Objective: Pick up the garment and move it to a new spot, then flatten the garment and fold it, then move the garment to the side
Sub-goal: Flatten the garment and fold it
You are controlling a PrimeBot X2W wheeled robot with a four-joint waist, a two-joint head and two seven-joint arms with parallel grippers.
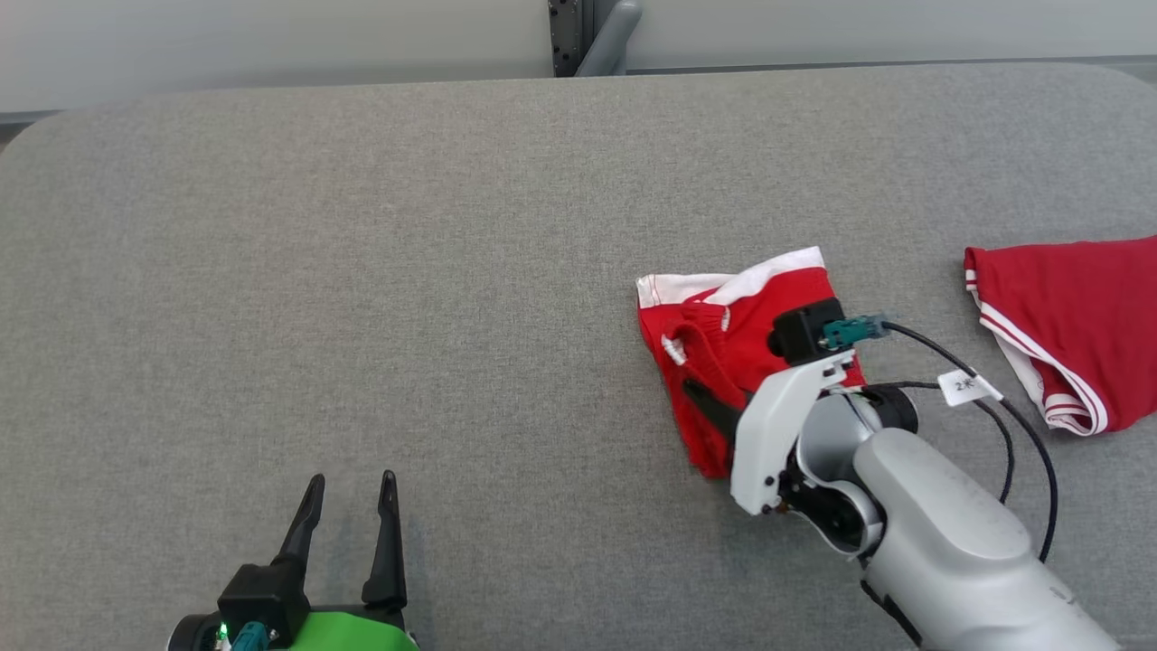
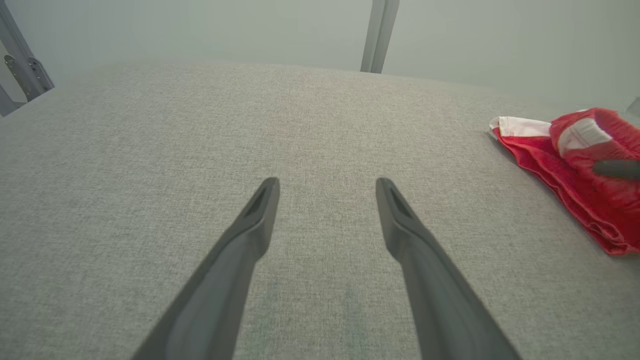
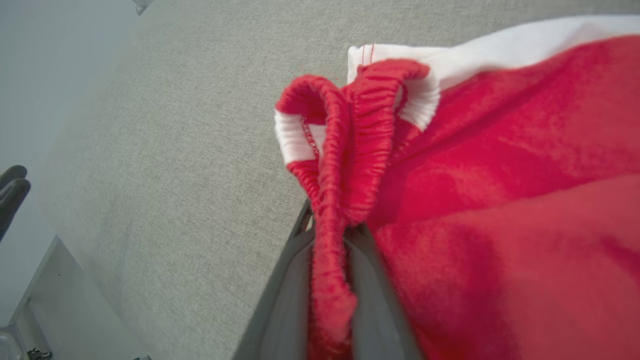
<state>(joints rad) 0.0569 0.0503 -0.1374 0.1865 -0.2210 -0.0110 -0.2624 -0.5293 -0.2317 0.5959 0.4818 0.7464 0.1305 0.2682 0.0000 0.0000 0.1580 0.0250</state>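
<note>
Item: small red garment with white trim and a gathered elastic band (image 1: 750, 312), lying bunched at centre-right of the head view on the grey woven-fabric tabletop (image 1: 362, 253). Right gripper (image 1: 700, 398): fingers pinched narrow on the elastic band, which loops up from between them at centre of the right wrist view — probably so that one firm edge can lift or drag the whole cloth. Left gripper (image 1: 352, 484): lower left, fingers spread wide and holding nothing, well apart from the cloth — likely parked out of the way; a second red garment with white stripes (image 1: 1067, 316) lies apart at the right edge.
</note>
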